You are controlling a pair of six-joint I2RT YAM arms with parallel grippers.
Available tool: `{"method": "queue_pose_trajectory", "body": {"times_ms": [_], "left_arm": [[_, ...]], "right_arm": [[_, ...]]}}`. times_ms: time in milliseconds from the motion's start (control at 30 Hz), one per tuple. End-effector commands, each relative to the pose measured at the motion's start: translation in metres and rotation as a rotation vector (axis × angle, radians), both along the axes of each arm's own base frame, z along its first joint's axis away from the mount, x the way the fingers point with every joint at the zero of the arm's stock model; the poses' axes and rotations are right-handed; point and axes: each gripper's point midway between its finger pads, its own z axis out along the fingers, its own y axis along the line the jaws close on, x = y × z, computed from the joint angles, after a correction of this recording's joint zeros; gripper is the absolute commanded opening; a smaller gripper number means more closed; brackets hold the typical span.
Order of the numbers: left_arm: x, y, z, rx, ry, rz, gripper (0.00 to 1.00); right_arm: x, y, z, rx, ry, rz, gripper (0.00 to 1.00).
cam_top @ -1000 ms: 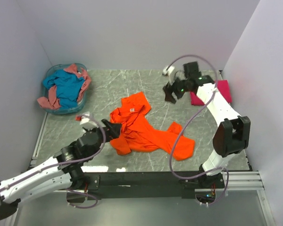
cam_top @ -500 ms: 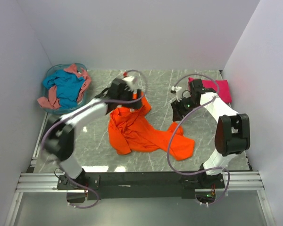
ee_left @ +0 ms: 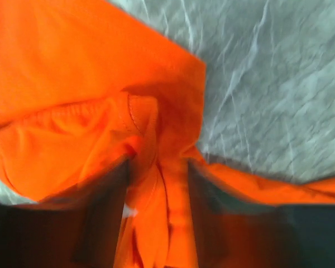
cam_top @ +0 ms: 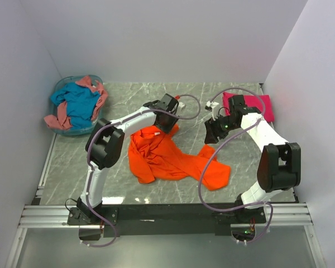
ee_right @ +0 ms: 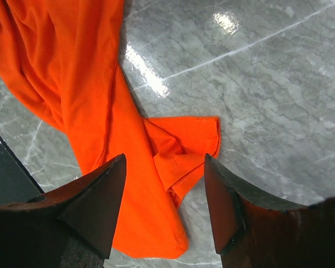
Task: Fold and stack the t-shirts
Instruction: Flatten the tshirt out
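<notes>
Fingers [ee_left: 109,212] of the left gripper [ee_left: 159,167] straddle a bunched fold at the far edge of the orange t-shirt [cam_top: 167,159], which lies crumpled mid-way across the table [cam_top: 123,187]. Whether they pinch it cannot be told. The right gripper [ee_right: 164,159] hovers over its right sleeve, fingers spread.

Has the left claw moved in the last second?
Yes. The left gripper moved away from the front rail, toward the back wall, to the orange t-shirt's far end.
</notes>
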Motion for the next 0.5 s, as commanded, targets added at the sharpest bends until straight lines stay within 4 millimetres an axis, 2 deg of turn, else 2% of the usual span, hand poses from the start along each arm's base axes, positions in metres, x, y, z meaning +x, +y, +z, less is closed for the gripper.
{"method": "queue_pose_trajectory", "body": {"times_ms": [0, 67, 100, 133, 167, 200, 233, 267, 300, 333, 367, 400, 433, 467], "left_arm": [[0.003, 0.01, 0.009, 0.064, -0.019, -0.013, 0.35], [0.008, 0.022, 0.013, 0.098, -0.047, 0.068, 0.01], [0.008, 0.031, 0.012, 0.117, -0.06, 0.096, 0.01], [0.018, 0.036, 0.04, 0.063, -0.135, 0.169, 0.01], [0.022, 0.045, 0.053, 0.038, -0.179, 0.224, 0.01], [0.015, 0.072, 0.047, 0.073, -0.201, 0.308, 0.01], [0.019, 0.096, 0.089, -0.032, -0.277, 0.444, 0.01], [0.025, 0.113, 0.108, -0.105, -0.342, 0.536, 0.01], [0.008, 0.143, 0.09, -0.097, -0.322, 0.619, 0.01], [0.006, 0.181, 0.127, -0.236, -0.378, 0.783, 0.01], [-0.011, 0.207, 0.109, -0.25, -0.337, 0.864, 0.01], [-0.02, 0.219, 0.112, -0.32, -0.304, 0.909, 0.01], [-0.028, 0.247, 0.132, -0.389, -0.337, 0.988, 0.01], [-0.04, 0.251, 0.124, -0.395, -0.312, 0.988, 0.12]], "right_arm": [[0.003, 0.002, 0.009, 0.035, -0.029, -0.002, 0.64], [0.002, 0.002, 0.009, 0.033, -0.029, 0.0, 0.64], [0.001, 0.002, 0.009, 0.03, -0.031, -0.001, 0.64], [0.001, 0.001, 0.011, 0.028, -0.036, -0.005, 0.64], [0.001, 0.001, 0.013, 0.028, -0.047, -0.004, 0.64], [0.001, 0.001, 0.013, 0.025, -0.053, -0.005, 0.64], [0.001, 0.0, 0.013, 0.021, -0.058, -0.01, 0.64], [0.002, -0.001, 0.014, 0.018, -0.067, -0.013, 0.64], [0.002, -0.001, 0.014, 0.014, -0.07, -0.014, 0.64], [0.003, -0.002, 0.015, 0.011, -0.074, -0.016, 0.64], [0.003, -0.003, 0.014, 0.006, -0.074, -0.017, 0.64], [0.004, -0.004, 0.014, 0.001, -0.078, -0.019, 0.64], [0.004, -0.004, 0.013, -0.001, -0.079, -0.012, 0.64], [0.003, -0.005, 0.01, -0.011, -0.073, -0.01, 0.64]]}}
